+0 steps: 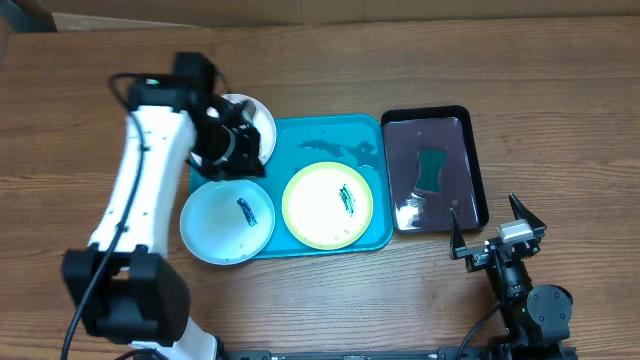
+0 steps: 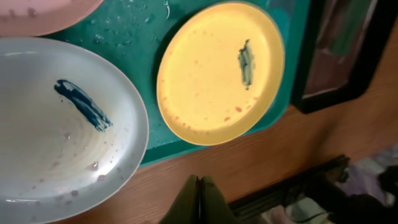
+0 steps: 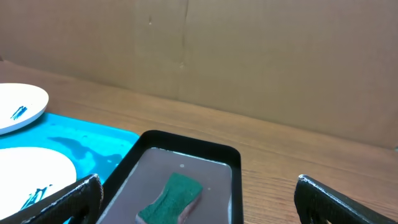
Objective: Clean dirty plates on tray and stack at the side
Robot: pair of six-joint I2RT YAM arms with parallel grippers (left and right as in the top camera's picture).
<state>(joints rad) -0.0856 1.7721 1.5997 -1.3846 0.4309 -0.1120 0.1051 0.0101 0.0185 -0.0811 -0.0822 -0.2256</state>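
The turquoise tray lies mid-table. The yellow-green plate sits on it with a dark smear. The pale blue plate overlaps the tray's front left corner and also has a smear. The white plate is at the tray's back left corner, partly hidden by my left arm. My left gripper is shut and empty, above the gap between the white and pale blue plates. The left wrist view shows its closed fingers, the pale blue plate and the yellow-green plate. My right gripper is open and empty, in front of the black tray.
A black tray with a purple inside stands right of the turquoise tray and holds a green sponge. The right wrist view shows the sponge just ahead of the open fingers. A cardboard wall runs along the back.
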